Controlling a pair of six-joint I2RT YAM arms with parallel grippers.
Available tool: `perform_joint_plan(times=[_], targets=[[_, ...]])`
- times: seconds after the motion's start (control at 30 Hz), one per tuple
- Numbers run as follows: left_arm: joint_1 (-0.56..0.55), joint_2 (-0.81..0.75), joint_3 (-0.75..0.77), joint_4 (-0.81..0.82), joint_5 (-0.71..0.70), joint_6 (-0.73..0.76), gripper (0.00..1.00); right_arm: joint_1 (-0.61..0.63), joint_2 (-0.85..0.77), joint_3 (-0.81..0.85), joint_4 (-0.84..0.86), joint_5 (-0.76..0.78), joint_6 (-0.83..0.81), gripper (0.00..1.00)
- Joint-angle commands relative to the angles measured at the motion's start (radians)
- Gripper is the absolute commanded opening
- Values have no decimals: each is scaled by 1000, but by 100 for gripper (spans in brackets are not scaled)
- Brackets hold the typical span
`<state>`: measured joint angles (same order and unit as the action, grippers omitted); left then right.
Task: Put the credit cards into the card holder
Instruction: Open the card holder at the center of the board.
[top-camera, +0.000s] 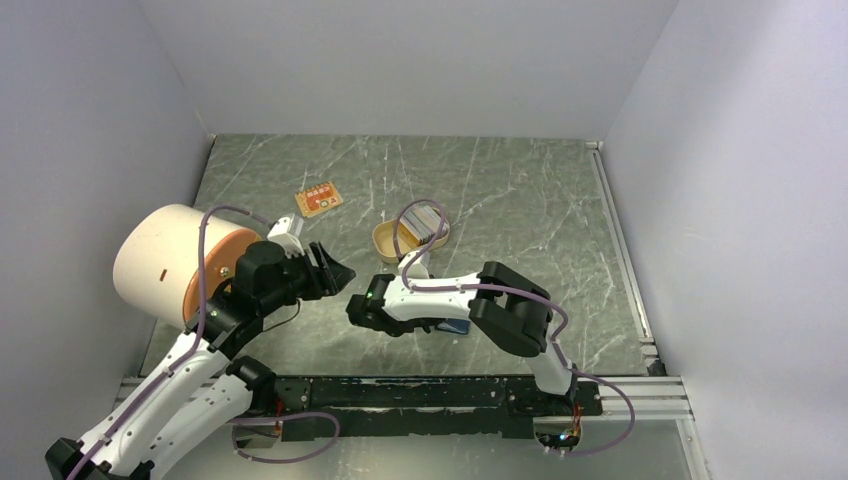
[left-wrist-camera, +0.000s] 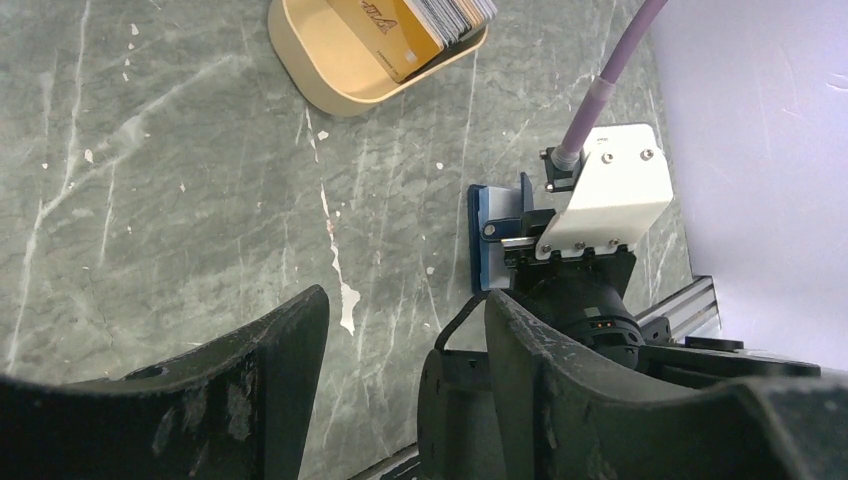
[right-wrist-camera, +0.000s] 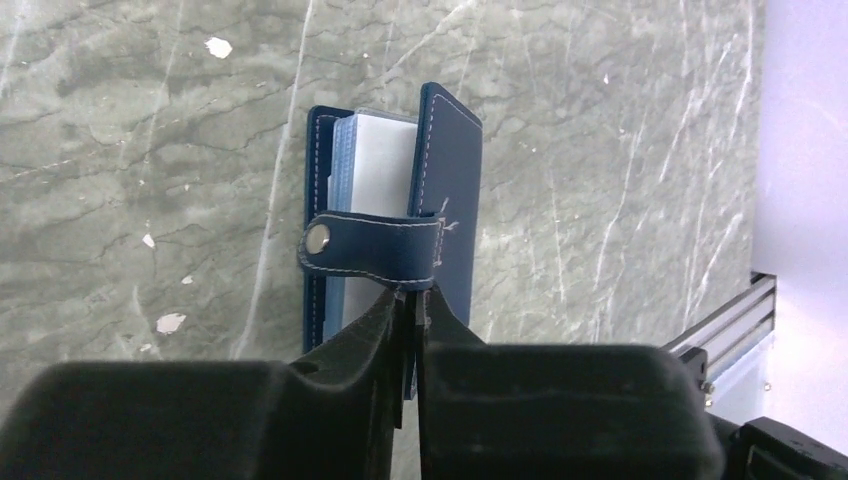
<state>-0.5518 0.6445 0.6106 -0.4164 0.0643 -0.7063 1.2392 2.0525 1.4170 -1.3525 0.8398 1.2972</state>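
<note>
The credit cards (top-camera: 425, 222) (left-wrist-camera: 448, 14) lie stacked, mostly grey and white, in a tan oval tray (top-camera: 384, 241) (left-wrist-camera: 312, 62) at mid-table. The navy card holder (right-wrist-camera: 450, 150) (top-camera: 455, 327) (left-wrist-camera: 487, 240) lies on the table under my right forearm. One cover is raised on edge, pale sleeves show inside, and a snap strap (right-wrist-camera: 372, 248) crosses it. My right gripper (right-wrist-camera: 411, 300) is shut on the raised cover's edge just below the strap. Left of it, my left gripper (top-camera: 337, 272) (left-wrist-camera: 405, 300) hovers open over bare table with nothing between its fingers.
A small orange board (top-camera: 318, 200) lies at the back left of the table. A big white cylinder with an orange end (top-camera: 175, 262) rests on its side by the left wall, close to my left arm. A metal rail (top-camera: 440, 392) runs along the near edge.
</note>
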Motion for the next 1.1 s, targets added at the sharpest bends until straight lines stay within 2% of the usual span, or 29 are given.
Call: perform_joint_plan(times=[0.0,0.17,0.43,0.63,0.87,1.07], targets=[[-2,2,30,15,-14,11,64,2,-19,5,-43,66,48,2],[-3,28,24,27,-5,2,63,23,-82,-12,40,60,-14,0],[-3,96,23,50,66,-12,59,75,-261,-43,382,-69,-210,0],[-3,153,20,50,114,-10,59,37,-465,-312,717,-207,-239,0],[-3,276,-19,164,299,-5,66,19,-654,-589,932,-243,-208,0],[-3,357,-78,305,387,-39,72,1,-786,-733,1048,-253,-190,0]])
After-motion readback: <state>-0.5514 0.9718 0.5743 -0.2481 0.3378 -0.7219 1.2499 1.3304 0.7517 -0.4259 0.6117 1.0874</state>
